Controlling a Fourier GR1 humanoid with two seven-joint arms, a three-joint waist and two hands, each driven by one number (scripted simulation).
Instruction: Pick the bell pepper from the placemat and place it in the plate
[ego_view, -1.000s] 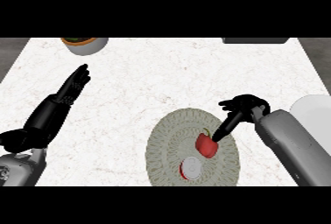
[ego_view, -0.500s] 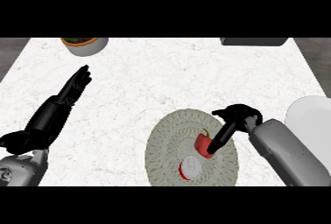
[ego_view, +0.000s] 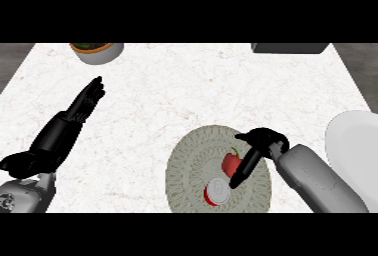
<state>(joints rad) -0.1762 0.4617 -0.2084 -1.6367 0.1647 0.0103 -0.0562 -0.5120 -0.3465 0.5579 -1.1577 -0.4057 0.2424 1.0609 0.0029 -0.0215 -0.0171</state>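
step: grasp | right hand (ego_view: 262, 141) fingers straight against bell pepper (ego_view: 229, 162) on placemat (ego_view: 190, 167), holding nothing | next: close, lift to plate (ego_view: 351, 145)

One placemat (ego_view: 188, 160), one plate (ego_view: 351, 145), one bell pepper (ego_view: 230, 163), one pot (ego_view: 100, 54), one dark box (ego_view: 290, 48)

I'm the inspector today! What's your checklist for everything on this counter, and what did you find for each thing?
Surface: white marbled counter.
Job's things: red bell pepper lies on the round woven placemat, partly under the right hand's fingers; white plate at the right edge, apart from the placemat, pepper not in it.
Clutter: potted plant far left; dark box far right, cut off by the edge.
Hands: right hand open, fingers straight across the pepper; left hand open, resting at the left.
Cables: nothing seen.
Surroundings: grey area past the counter's far corners.
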